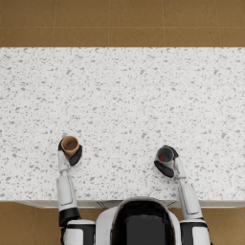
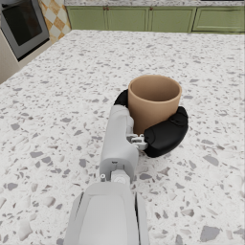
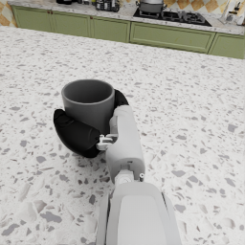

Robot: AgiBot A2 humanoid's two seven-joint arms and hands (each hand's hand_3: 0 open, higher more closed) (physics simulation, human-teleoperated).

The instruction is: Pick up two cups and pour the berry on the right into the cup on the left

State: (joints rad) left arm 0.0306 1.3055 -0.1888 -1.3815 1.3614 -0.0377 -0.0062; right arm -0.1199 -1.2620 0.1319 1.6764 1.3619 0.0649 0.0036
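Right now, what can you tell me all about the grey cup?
The grey cup is plain, round, smooth and handleless, with an open top. It stands upright near the speckled counter's front edge, on the robot's right. The dark right hand wraps around its side. The head view shows something small and red inside.

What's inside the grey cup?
In the head view, something small and red, apparently the berry, lies in the grey cup held by the right hand. The right wrist view shows only its wall; the inside is hidden.
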